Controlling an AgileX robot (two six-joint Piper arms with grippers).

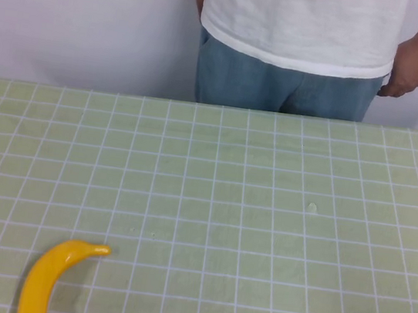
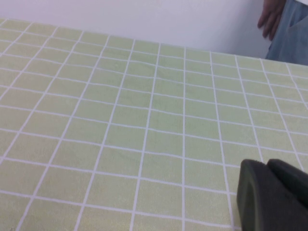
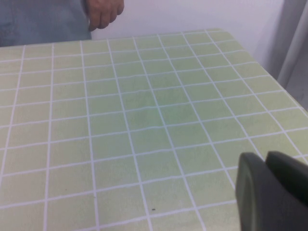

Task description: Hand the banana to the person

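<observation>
On the near left of the table (image 1: 263, 211) I can see the banana (image 1: 48, 278), a smooth, glossy yellow-orange curve lying flat on the green checked cloth, its tip pointing right and its lower end cut off by the near edge of the high view. At the far side stands the person (image 1: 300, 37), in a white T-shirt and blue jeans, hands hanging by the hips. My left gripper (image 2: 272, 197) shows only as a dark body in a corner of its wrist view, low over bare cloth; the right gripper (image 3: 272, 192) looks the same in its own view. Neither view shows the banana, and both grippers are shut.
</observation>
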